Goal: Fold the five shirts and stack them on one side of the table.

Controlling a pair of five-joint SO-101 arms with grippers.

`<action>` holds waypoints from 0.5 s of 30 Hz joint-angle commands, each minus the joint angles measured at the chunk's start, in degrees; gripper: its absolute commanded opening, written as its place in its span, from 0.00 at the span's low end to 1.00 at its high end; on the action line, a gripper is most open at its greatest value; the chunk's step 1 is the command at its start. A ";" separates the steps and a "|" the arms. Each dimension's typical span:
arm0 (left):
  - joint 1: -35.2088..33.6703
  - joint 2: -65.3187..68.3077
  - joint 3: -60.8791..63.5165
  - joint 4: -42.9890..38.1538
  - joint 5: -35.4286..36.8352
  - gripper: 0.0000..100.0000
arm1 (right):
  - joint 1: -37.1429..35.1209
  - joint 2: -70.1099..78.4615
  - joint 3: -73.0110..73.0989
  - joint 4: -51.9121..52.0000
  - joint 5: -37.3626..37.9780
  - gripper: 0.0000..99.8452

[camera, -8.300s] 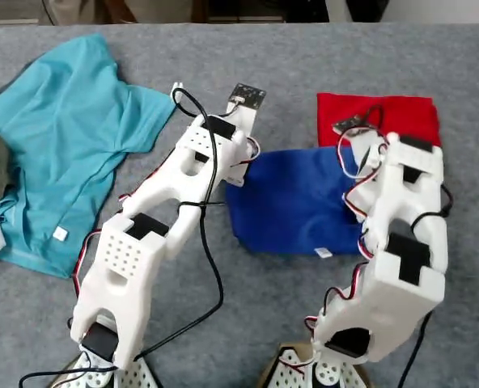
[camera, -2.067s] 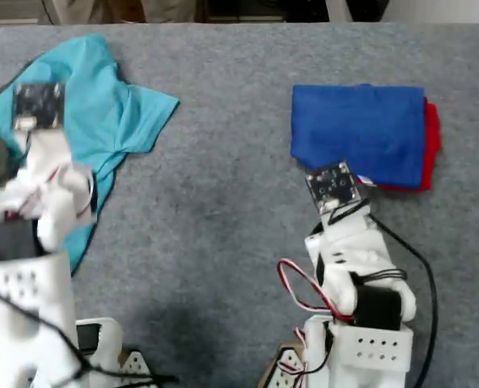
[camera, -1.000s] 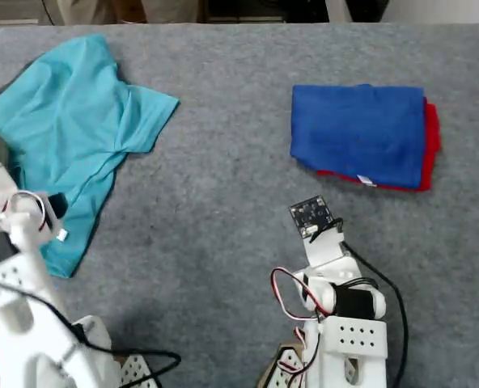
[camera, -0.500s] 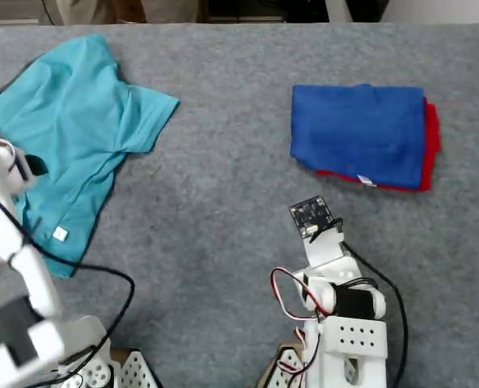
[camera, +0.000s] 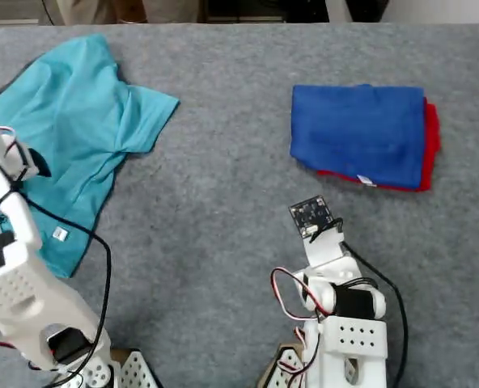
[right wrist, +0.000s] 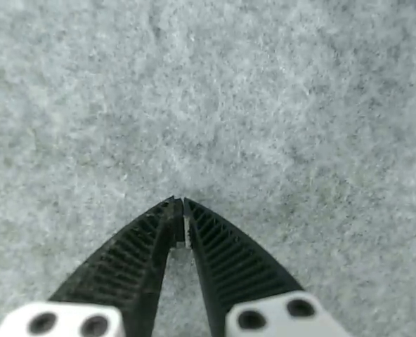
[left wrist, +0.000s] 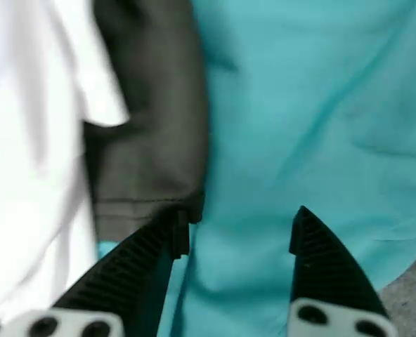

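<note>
Left fingers: spread wide, nothing between them. They hang over the teal shirt, right where its edge meets a dark shirt. A white shirt lies against the dark one, with a flap of white overlapping it. Can't tell if the tips touch the cloth.

Left arm stands along the left edge of the grey bench, over the near part of the teal shirt. That shirt is unfolded, spread out and rumpled on the far-left side, sleeve pointing toward the middle.

Blue shirt: folded into a rectangle on the far-right side, lying on top of the folded red shirt. Red peeks out along the right edge and the near edge of the blue.

Right arm is tucked back at the near edge, well apart from the blue/red stack. Right fingers: closed tip to tip, holding nothing, bare bench surface under them.
</note>
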 commanded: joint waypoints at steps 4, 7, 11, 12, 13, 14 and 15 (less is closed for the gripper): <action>0.53 4.97 -13.27 0.97 0.18 0.13 | -0.31 -0.40 0.13 -0.79 0.53 0.00; 0.53 8.66 -16.79 0.97 0.18 0.12 | -0.31 -0.40 0.13 -0.79 0.53 0.00; 0.44 12.53 -20.13 1.05 0.18 0.05 | -0.31 -0.40 0.13 -0.79 0.53 0.00; 0.35 12.70 -20.75 1.14 0.18 0.02 | -0.31 -0.40 0.13 -0.79 0.53 0.00; 0.09 12.79 -21.45 1.93 0.18 0.02 | -0.31 -0.40 0.13 -0.79 0.53 0.00; -0.26 12.79 -22.15 3.16 0.18 0.04 | -0.31 -0.40 0.13 -0.79 0.53 0.00; -0.62 12.70 -23.03 4.48 0.26 0.07 | -0.31 -0.40 0.13 -0.79 0.53 0.00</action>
